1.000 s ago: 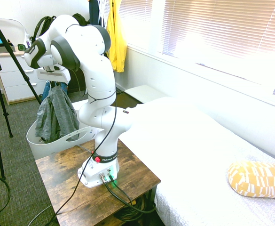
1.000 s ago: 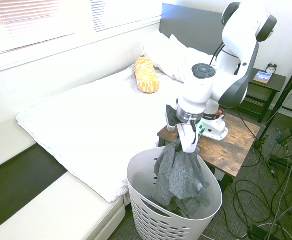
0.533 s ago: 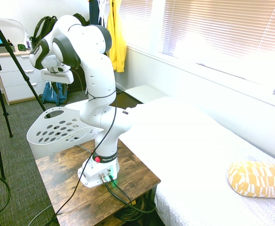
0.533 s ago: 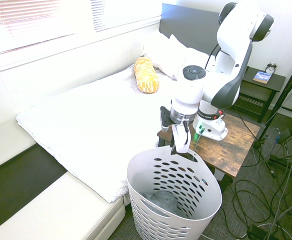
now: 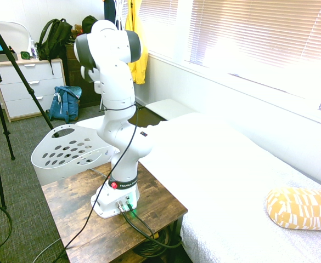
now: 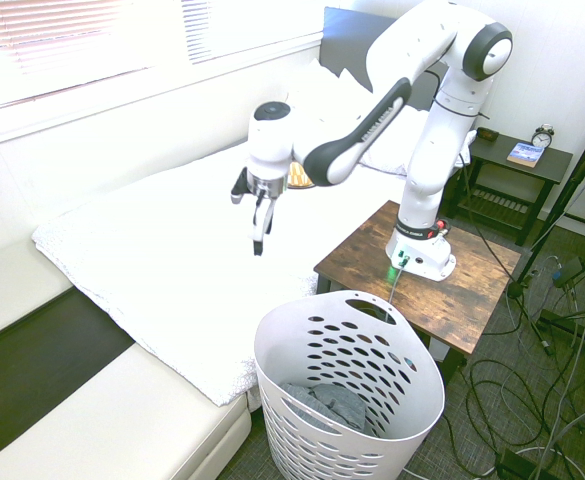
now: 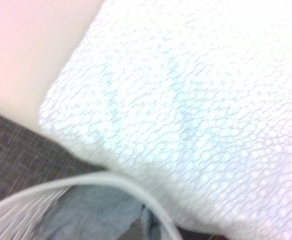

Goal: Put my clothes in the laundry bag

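Note:
The blue-grey garment [image 6: 317, 400] lies crumpled at the bottom of the white laundry basket [image 6: 347, 305], free of any grip. In the wrist view a patch of the garment [image 7: 86, 217] shows under the basket's curved rim [image 7: 113, 180]. From the first exterior view the basket [image 5: 67, 150] stands on the floor beside the wooden table, its inside hidden. My gripper [image 6: 256, 238] hangs open and empty above the white bed, off to the bed side of the basket and higher than its rim. The arm hides it in the first exterior view.
The white bed [image 6: 172, 240] borders the basket. A wooden side table [image 6: 462, 285] bears the arm. A yellow patterned pillow [image 5: 303, 208] lies on the bed. A yellow jacket [image 5: 135, 49], blue backpack [image 5: 63, 104] and black backpack [image 5: 53, 38] are at the far wall.
A second ago the gripper held the garment over the basket. It let go, the garment fell in, and the arm has swung away over the bed.

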{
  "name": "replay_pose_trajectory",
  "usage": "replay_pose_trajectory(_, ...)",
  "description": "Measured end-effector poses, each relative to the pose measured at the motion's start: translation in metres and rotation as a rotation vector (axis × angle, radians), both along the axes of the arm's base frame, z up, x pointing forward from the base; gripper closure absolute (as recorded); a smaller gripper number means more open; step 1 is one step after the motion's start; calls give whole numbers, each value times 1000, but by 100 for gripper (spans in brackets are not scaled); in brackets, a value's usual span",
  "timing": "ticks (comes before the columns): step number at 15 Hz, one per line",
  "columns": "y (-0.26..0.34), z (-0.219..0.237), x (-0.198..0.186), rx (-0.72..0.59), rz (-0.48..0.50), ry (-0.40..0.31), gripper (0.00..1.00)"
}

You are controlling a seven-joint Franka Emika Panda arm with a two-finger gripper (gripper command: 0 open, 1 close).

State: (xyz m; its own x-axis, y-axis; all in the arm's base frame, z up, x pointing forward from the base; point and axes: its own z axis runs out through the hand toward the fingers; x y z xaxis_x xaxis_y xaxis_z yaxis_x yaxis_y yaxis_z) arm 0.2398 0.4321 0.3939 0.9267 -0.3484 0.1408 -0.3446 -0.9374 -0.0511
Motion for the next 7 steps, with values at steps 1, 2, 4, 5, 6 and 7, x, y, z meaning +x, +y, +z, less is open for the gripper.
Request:
replay_pose_trajectory(1, -29, 3, 40, -1, -42, 0, 0)
replay_pose_trajectory(2, -68, 8, 80, -2, -91, -3, 0)
replay_pose_trajectory(4, -163, 12, 145, -14, -193, -7, 0)
replay_pose_trajectory(5, -210, 13, 166, -20, -240, -10, 0)
replay_pose_trajectory(6, -255, 12, 183, -18, -281, -6, 0)
replay_pose_trajectory(7, -296, 11, 193, -13, -311, 4, 0)
